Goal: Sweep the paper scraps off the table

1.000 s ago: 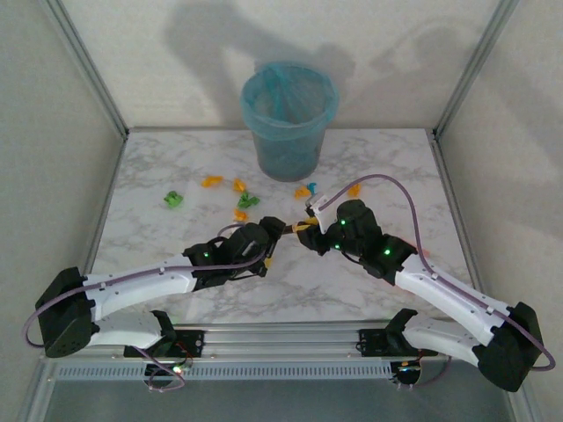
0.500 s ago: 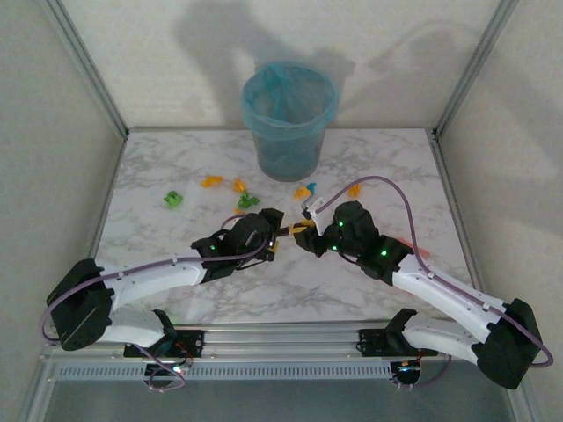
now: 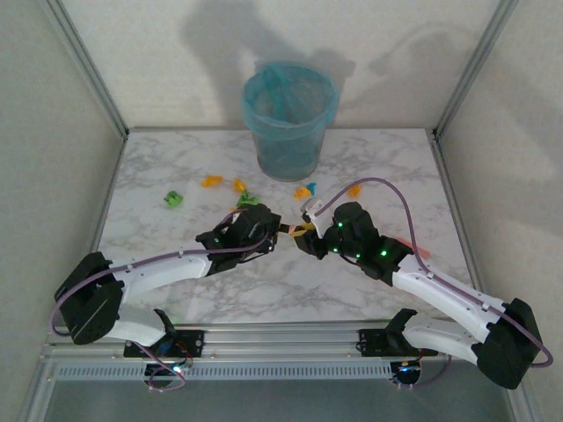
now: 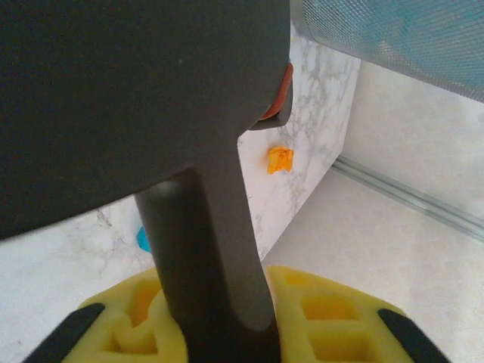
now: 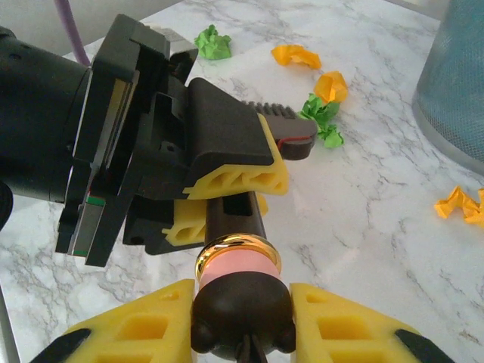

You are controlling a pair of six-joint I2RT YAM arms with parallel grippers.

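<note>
- Gripping one dark brush [image 5: 234, 215]: left pincer [image 3: 269, 230] clenched on the handle, right pincer [image 3: 305, 237] clamped on its knobbed end.
- Lying strewn on the table [image 3: 369, 167] before the bin [image 3: 288, 119]: paper scraps [image 3: 174, 200].

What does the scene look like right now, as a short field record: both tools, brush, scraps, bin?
left tool: shut on the brush handle, just past the right tool
right tool: shut on the end of the same handle
brush: gripped by both tools at once, above mid-table
paper scraps: orange, green and blue bits scattered loose on the table, between the arms and the bin
bin: blue-lined, upright at the far edge
</note>
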